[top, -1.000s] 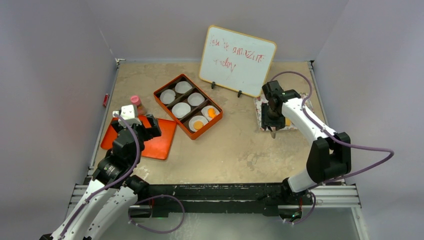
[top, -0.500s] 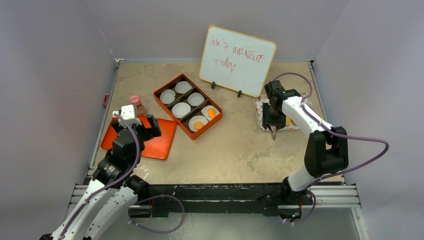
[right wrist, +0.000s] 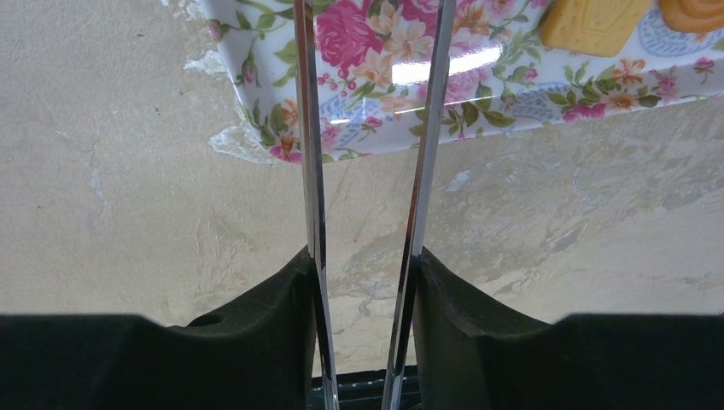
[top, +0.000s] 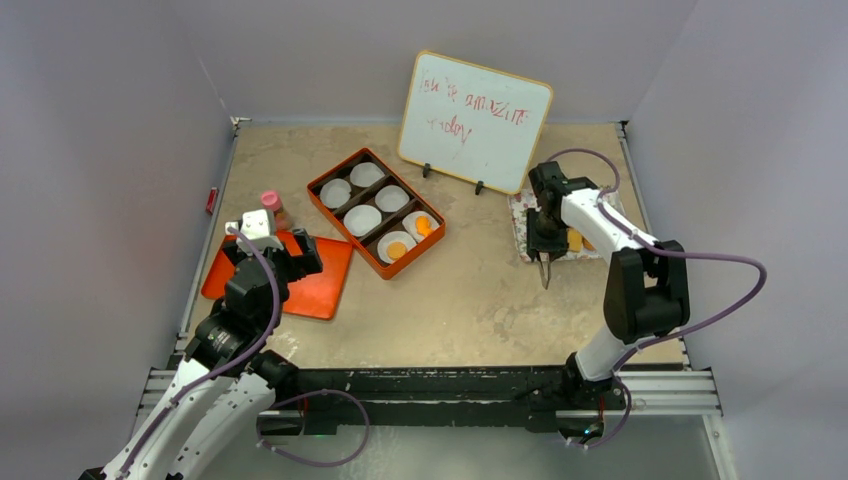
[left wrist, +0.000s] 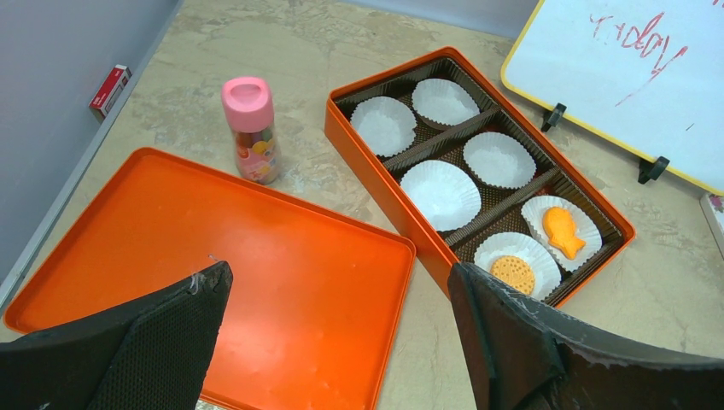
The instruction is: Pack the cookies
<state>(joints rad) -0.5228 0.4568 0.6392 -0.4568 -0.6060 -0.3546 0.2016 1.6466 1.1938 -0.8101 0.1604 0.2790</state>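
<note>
Top external view: 2 arms stand at the near edge of the desk (top: 450, 310), the left one over an orange lid (top: 320, 285), the right one at a floral plate (top: 590, 250).
Left tool (left wrist: 337, 282): released, jaws wide apart, hovering above the lid and holding nothing.
Right tool (right wrist: 363, 265): clenched on metal tongs (right wrist: 307, 128), 1 blade against each finger; the blades stand slightly apart.
Tongs' tips: in the right wrist view they run over the plate's corner and out of the top of the picture, so contact cannot be told.
Cookies in the box: a round orange one (left wrist: 515, 272) and a fish-shaped orange one (left wrist: 563, 232), each in its own white paper cup (left wrist: 440, 192) at the box's near-right end.
Cookies on the plate: a yellow rectangular one (right wrist: 589, 21) beside an orange one (right wrist: 696, 13), well apart from the blades.
Orange box (left wrist: 376, 184): 6 paper cups in 3 rows of 2, just right of the lid.
Pink-capped bottle (left wrist: 252, 128): upright, beside the lid's far edge.
Whiteboard (top: 475, 120): propped behind the box.
</note>
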